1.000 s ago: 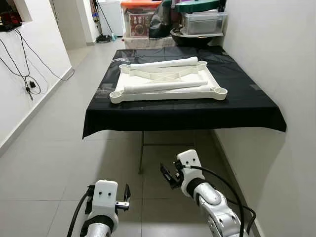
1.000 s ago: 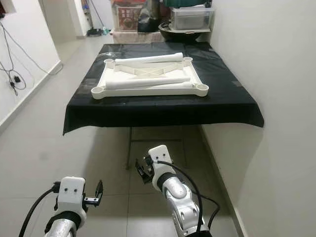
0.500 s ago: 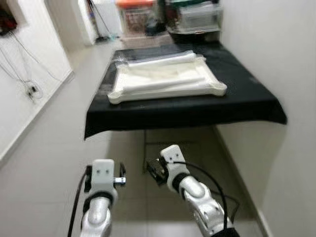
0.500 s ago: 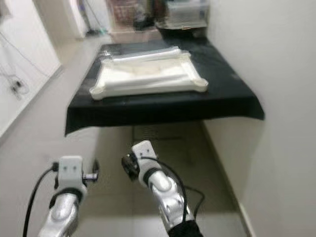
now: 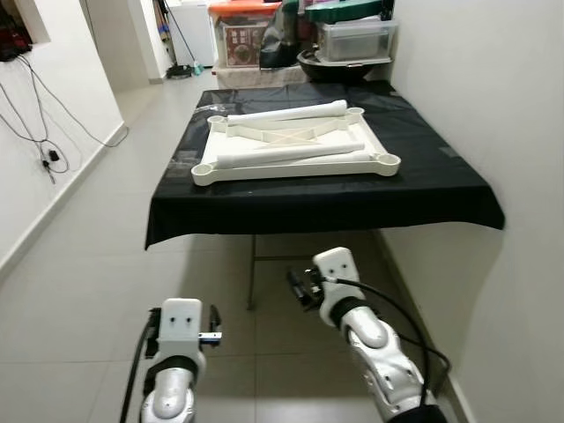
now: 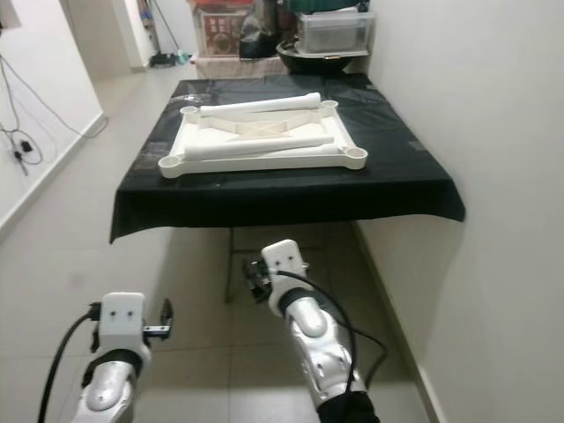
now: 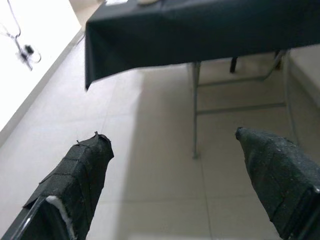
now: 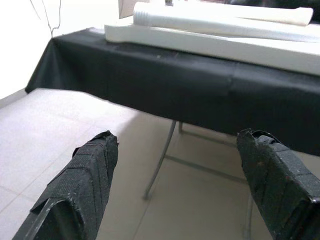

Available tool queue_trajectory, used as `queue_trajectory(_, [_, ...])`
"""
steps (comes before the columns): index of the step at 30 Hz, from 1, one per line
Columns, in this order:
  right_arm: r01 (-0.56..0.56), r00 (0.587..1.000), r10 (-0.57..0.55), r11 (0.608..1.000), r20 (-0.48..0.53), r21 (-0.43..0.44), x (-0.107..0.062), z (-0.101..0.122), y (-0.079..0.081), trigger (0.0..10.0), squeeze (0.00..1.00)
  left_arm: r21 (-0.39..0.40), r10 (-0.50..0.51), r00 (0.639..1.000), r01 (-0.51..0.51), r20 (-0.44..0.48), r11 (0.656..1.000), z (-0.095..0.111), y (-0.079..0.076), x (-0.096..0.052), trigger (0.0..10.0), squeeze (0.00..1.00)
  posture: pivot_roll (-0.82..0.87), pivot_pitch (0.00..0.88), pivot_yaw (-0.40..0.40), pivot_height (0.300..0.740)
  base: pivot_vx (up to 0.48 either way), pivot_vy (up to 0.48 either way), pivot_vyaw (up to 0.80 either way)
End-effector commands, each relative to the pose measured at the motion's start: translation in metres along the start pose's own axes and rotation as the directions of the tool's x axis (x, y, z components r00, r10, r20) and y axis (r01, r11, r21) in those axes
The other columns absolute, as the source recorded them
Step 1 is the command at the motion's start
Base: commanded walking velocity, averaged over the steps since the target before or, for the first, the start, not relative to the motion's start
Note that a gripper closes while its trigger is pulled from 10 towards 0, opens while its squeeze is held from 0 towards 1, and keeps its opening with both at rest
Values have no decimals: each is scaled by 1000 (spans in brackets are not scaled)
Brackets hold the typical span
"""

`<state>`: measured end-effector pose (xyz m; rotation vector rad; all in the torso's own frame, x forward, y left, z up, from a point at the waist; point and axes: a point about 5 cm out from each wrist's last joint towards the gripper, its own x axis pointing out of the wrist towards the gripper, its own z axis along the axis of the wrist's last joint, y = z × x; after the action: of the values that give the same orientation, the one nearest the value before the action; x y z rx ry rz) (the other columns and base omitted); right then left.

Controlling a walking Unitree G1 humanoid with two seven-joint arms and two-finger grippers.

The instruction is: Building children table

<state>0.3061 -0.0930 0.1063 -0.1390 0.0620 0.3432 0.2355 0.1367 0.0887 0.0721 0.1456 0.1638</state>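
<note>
Two silver arms held low and forward. Left gripper point(image 7: 172, 155) of two long black fingers spread wide, empty. Right gripper point(image 8: 177, 165) raised a little higher, black fingers likewise parted, holding nothing.

**Occlusions and cut-offs**

Black cloth point(image 5: 326, 198) conceals the folding table's top and upper legs. Stacked storage boxes point(image 5: 352, 40) are cropped by the top edge; their contents are unreadable. Wall cables point(image 5: 40, 132) run off the left edge. Tabletop frame point(image 8: 215, 42) is cut off in the right wrist view.
</note>
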Motion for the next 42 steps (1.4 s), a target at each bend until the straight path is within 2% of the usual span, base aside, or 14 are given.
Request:
queue_trajectory(1, [-22,999,21,1000,34,10,-1,3,7,10000,0,-1,0,1000,0,19,1000,2,-5,-1,10000,0,-79,0,-2,740,0,0,-800])
queue_trajectory(4, [-47,998,47,999,40,0,-1,3,12,10000,0,26,0,1000,-1,23,1000,3,-4,-1,10000,0,-79,0,-2,740,0,0,-800])
queue_trajectory(11, [-64,997,65,998,46,-10,-1,3,16,10000,0,21,-37,999,36,37,999,5,-8,-1,10000,0,-79,0,9,740,0,0,-609])
queue_trajectory(18, [-66,997,66,998,42,2,0,1,18,10000,0,16,-43,998,42,42,999,4,-9,-3,10000,0,-68,0,21,740,0,0,0])
queue_trajectory(28, [-63,998,63,998,27,14,1,-2,18,10000,0,8,-48,998,48,40,999,4,-9,-1,10000,0,-64,0,19,740,0,0,-800])
queue_trajectory(33, [-64,998,63,998,26,17,1,-2,19,10000,0,-12,-13,999,13,34,1000,3,-3,0,10000,0,-64,0,21,740,0,0,0])
queue_trajectory(42, [-68,998,68,997,13,29,2,-4,20,10000,0,4,-26,998,26,56,1000,6,-4,-1,10000,0,-63,0,26,740,0,0,0])
